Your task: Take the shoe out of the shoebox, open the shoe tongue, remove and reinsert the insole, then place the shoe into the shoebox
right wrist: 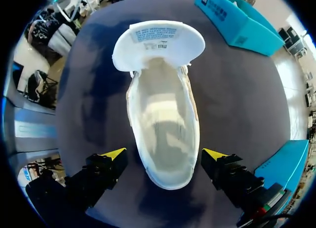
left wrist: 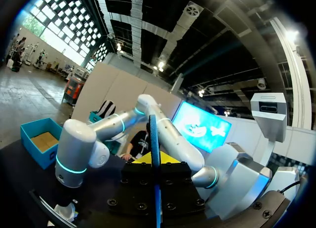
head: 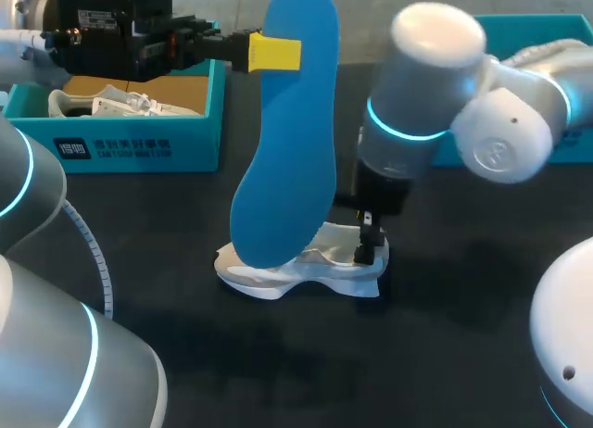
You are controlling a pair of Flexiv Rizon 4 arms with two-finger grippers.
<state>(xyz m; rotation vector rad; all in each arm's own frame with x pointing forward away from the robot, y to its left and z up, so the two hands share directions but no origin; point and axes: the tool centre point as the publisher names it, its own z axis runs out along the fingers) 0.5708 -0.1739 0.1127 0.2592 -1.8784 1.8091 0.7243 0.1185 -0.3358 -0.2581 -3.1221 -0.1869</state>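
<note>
Left tool (head: 275,53): pinching the blue insole (head: 287,141) near its top, above the shoe (head: 306,266)
Insole: upright, lower end at the shoe's toe side; it may buckle or miss the opening
Right tool (right wrist: 164,156): spread beside the shoe's heel, not gripping, so the shoe may slide on the bench (head: 445,308)
Shoe: on the bench, tongue open

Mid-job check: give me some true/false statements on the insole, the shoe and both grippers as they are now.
1. The left gripper is shut on the blue insole. True.
2. The insole lies inside the shoe. False: it is out of the shoe, held up by the left gripper.
3. The right gripper is shut on the shoe's heel. False: it is open, with a finger on either side of the heel and clear of it.
4. The shoe sits on the table, outside the shoebox. True.
</note>
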